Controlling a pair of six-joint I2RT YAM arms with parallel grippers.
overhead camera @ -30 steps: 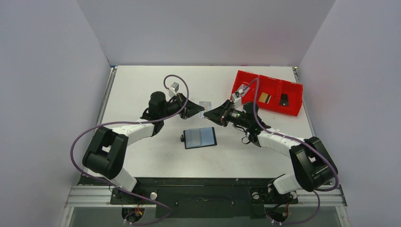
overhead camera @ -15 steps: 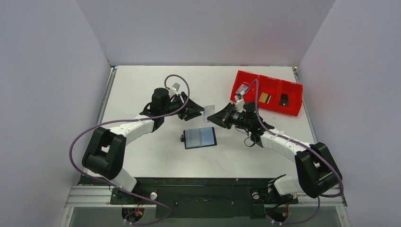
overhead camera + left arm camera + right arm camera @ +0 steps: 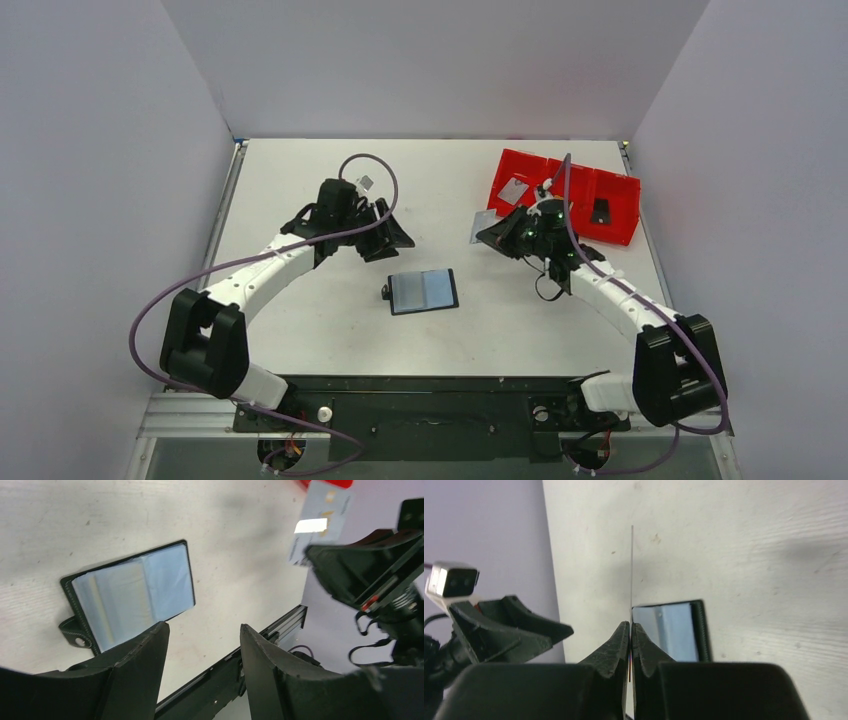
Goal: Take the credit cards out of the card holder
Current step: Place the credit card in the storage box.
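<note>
From above, the card holder [image 3: 423, 291] lies open and flat near the middle of the white table [image 3: 300, 190], a little toward the near edge. The left gripper [image 3: 398, 240] hangs just left of and beyond it, jaws spread wide and holding nothing. The right gripper [image 3: 487, 232] is off toward the far right corner, pinched tight on a silver card [image 3: 482, 221] lifted off the table. Just beyond it sits the red tray [image 3: 628, 222], with a grey card [image 3: 514, 190] in its left compartment and a black card [image 3: 600, 211] in its right one; the arm covers most of the middle compartment.

The left wrist view shows its two fingers well apart over bare table, the holder's bluish sleeves to their left, and the opposite gripper holding the silver card up at the top right.

The right wrist view shows its fingers pressed together on the card, seen edge-on as a thin upright line, with the holder on the table just beyond.
</note>
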